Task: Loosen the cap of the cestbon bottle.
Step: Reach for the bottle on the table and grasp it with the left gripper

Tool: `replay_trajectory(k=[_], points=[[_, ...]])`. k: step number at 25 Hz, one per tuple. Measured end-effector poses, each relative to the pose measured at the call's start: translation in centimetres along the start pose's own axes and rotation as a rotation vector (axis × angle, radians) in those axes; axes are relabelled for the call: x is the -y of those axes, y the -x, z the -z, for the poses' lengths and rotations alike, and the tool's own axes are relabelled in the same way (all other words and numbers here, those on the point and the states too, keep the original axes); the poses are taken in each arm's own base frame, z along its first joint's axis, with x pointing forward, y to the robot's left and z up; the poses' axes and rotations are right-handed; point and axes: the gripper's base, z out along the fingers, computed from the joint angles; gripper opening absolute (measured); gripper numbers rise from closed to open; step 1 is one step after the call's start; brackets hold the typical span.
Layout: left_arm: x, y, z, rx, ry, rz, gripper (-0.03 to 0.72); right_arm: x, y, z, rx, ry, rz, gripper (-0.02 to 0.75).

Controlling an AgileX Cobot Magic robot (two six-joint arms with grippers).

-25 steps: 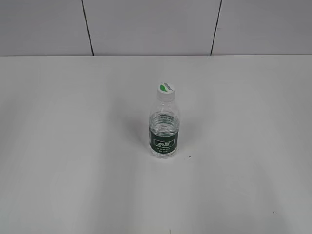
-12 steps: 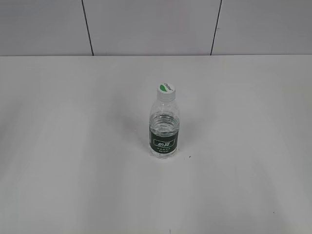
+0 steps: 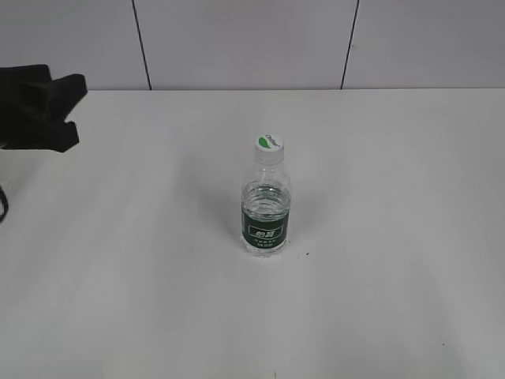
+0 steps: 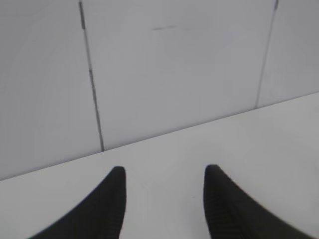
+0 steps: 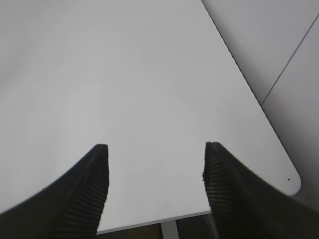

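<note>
Since the earlier frame, only the left gripper [image 3: 67,110] has come into view at the far left; the bottle [image 3: 266,209] stands upright mid-worktop [image 3: 394,237], cap [image 3: 268,147] on. Both grippers' fingers [image 5: 94,189] are apart, empty. Approach step; next, I think, steadying the body.

cap [image 3: 268,143]: white, green leaf mark | cestbon bottle [image 3: 266,207]: clear, dark green label | table [image 3: 118,276]: white

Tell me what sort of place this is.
Probably a lab or test bench: a plain white table, a panelled grey wall behind it, and a lone cestbon bottle standing upright mid-table, with a robot's left gripper at the edge.
</note>
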Motion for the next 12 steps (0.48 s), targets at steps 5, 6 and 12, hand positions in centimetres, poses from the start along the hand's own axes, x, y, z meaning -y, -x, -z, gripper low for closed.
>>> replay_trajectory(k=[5, 6, 12], points=[[2.2, -1.5, -1.0, 0.03, -0.266, -0.049, 0.319, 0.0, 0.0, 0.0, 0.0, 0.0, 0.0, 0.463], [2.7, -2.0, -1.1, 0.025, -0.328, -0.063, 0.317, 0.0, 0.0, 0.0, 0.0, 0.0, 0.0, 0.463], [3.9, -5.4, -1.6, -0.005, -0.591, -0.067, 0.317, 0.0, 0.0, 0.0, 0.0, 0.0, 0.0, 0.463]])
